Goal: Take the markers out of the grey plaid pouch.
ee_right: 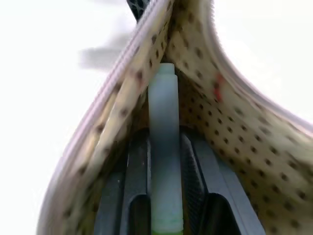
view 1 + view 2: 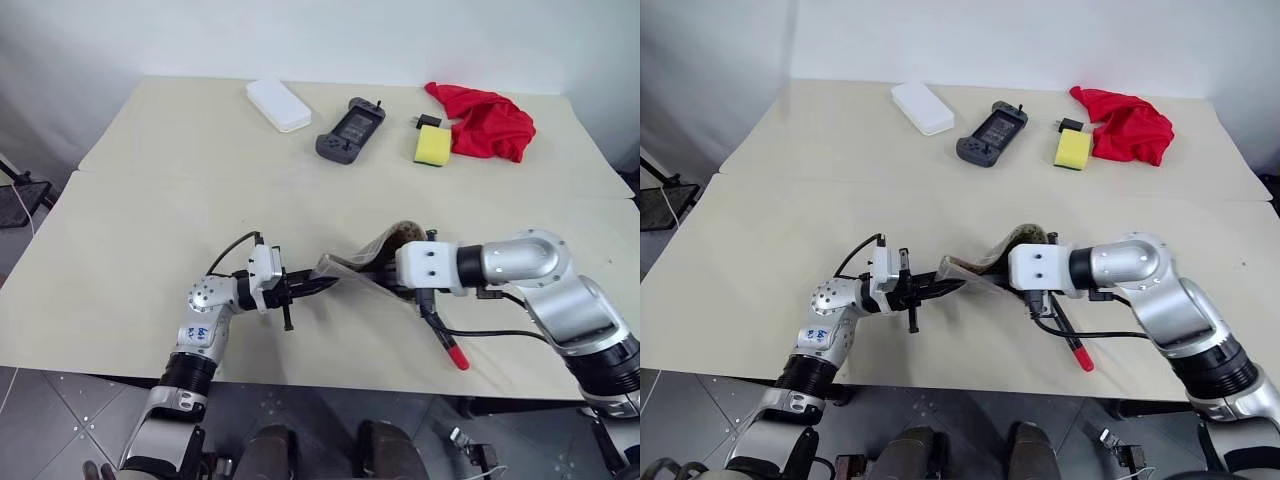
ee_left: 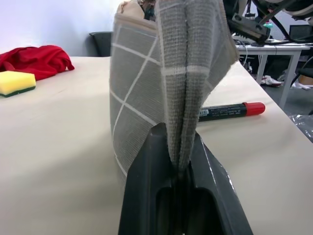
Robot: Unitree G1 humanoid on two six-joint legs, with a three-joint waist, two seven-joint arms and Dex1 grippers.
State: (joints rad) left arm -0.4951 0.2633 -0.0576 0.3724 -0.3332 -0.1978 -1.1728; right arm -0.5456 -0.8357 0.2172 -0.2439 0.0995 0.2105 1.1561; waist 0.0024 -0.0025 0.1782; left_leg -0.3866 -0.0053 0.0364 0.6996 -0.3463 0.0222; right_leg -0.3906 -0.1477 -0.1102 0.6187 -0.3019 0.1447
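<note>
A cream table (image 2: 130, 250) fills most of the head views, running from the lower edge of the frame up to a pale wall, with grey floor tiles along the bottom.

Nearest the front edge, right of centre, the red-and-black marker (image 2: 444, 340) lies flat on the tabletop, its red cap toward the lower right. Just above it, at frame centre, the grey plaid pouch (image 2: 355, 262) is held up off the table between the two arms.

The left gripper (image 2: 318, 286), coming in from the lower left, has its black fingers pressed together on the pouch's closed end; in the left wrist view the fabric fold (image 3: 183, 98) is squeezed between them.

The right gripper (image 1: 166, 196) reaches in from the right into the pouch's open mouth, where the dotted lining shows. In the right wrist view its fingers pinch a pale green marker (image 1: 164, 147) inside the pouch.

Farther back, along the upper part of the frame, lie a white box (image 2: 278, 104) at upper centre-left, a dark handheld game controller (image 2: 351, 131) beside it, then a yellow sponge (image 2: 432, 144), touching a crumpled red cloth (image 2: 485, 121) at upper right.
</note>
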